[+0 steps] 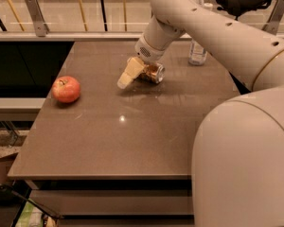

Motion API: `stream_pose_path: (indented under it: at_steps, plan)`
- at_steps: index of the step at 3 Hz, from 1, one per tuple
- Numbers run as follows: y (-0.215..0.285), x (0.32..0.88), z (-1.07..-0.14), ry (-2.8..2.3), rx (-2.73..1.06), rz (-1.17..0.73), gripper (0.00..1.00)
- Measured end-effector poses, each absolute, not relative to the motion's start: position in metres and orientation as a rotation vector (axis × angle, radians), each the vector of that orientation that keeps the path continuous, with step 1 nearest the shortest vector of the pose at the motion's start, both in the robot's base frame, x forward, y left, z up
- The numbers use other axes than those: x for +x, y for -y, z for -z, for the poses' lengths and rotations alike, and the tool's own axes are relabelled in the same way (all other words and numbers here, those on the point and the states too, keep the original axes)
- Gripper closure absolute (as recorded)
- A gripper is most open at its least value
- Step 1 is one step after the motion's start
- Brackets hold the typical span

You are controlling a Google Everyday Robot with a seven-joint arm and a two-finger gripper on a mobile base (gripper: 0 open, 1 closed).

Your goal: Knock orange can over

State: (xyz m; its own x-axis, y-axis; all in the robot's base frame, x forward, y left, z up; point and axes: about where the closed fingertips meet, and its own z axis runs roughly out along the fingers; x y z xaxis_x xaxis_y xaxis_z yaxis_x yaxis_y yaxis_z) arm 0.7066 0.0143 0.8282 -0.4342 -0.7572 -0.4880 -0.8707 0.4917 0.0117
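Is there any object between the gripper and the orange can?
Nothing visible does. The gripper is close against the small orange-brown metal can, on the side facing the round red apple.

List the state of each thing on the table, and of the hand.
can: lying on its side on the table, silver end facing right.
hand: down at table level, against the can's left side.
apple: resting near the left edge, apart from everything else.
bottle: standing upright at the back, partly hidden by the arm.
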Motion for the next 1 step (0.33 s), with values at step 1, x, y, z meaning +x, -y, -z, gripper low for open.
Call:
stream_pose_path:
  at_steps: [1]
  plan:
    - [-0.0144,0.7066,-0.8281,-2.32,-1.349,-0.366,0.0]
